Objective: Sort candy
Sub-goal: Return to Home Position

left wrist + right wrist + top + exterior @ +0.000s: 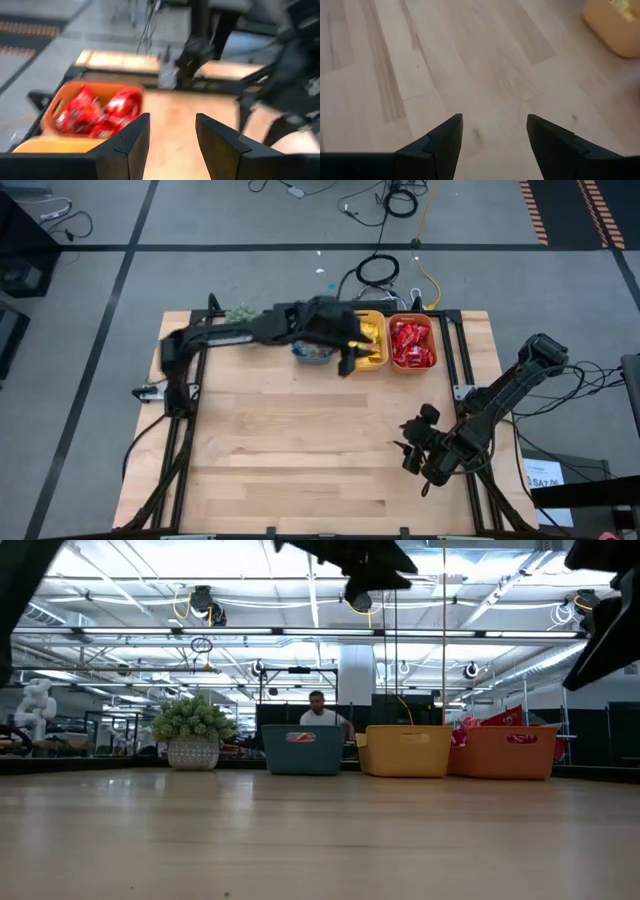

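along the back edge, three smooth plastic bins stand in a row: teal (303,750), yellow (405,752), orange (505,755). shiny, crinkled red candy (95,112) is heaped in the orange one. the left gripper (172,117) hangs over the yellow bin's near rim, fingers partly open, holding nothing. the right gripper (493,117) hovers near the right edge, fingers apart and empty. between the arms, the pale plank table (290,450) gives open room.

Right gripper (493,122), two dark jaws stood apart, pale wood-plank desk (445,60) lay bare beneath them, part of a yellow bin (615,25) sat on it, well apart.
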{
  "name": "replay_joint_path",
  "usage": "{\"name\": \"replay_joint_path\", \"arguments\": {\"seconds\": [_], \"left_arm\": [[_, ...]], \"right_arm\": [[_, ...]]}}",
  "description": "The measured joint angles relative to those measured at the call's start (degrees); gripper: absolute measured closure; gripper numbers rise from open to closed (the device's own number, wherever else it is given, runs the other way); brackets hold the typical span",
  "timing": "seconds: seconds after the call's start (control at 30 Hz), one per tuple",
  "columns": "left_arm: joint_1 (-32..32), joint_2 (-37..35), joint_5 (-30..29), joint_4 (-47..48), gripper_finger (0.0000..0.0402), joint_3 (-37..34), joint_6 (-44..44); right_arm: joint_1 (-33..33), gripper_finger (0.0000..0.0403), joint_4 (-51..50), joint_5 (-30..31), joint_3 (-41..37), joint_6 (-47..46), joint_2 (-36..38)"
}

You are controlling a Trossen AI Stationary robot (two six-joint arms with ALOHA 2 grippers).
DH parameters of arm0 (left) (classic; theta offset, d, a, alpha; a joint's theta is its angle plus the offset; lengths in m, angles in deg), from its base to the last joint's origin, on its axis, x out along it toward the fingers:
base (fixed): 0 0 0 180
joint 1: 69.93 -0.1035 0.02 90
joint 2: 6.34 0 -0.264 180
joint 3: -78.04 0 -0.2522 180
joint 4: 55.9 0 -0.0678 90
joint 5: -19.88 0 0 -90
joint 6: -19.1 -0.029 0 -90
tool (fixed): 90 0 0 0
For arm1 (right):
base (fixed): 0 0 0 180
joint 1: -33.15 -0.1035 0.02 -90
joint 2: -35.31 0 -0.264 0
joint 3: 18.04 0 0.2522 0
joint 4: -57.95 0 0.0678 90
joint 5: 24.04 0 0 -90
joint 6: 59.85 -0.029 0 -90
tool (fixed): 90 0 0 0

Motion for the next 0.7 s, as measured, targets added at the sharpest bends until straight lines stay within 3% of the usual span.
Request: {"name": "replay_joint_path", "arguments": {"seconds": [0.23, 0.33, 0.53, 0.7], "left_arm": [[1.99, -17.74, -0.53, -36.8, 0.0233, -39.35, 5.09], [2.58, -24.72, -0.57, -47.17, 0.0233, -52.77, 7.92], [2.79, -36.63, -0.3, -48.55, 0.0233, -69.53, 15.46], [3.67, -42.71, -0.24, -49.38, 0.0233, -75.2, 17.11]], "right_arm": [[1.23, 0.019, 10.02, -0.52, -5.26, 7.1, 2.68], [3.96, 0.019, 15.91, -1.06, -9.08, 13.44, 5.7], [12.07, 0.019, 31.65, -2.5, -21.82, 27.85, 18.17], [24.69, 0.019, 43.35, -15.87, -31.12, 41.76, 31.19]]}}
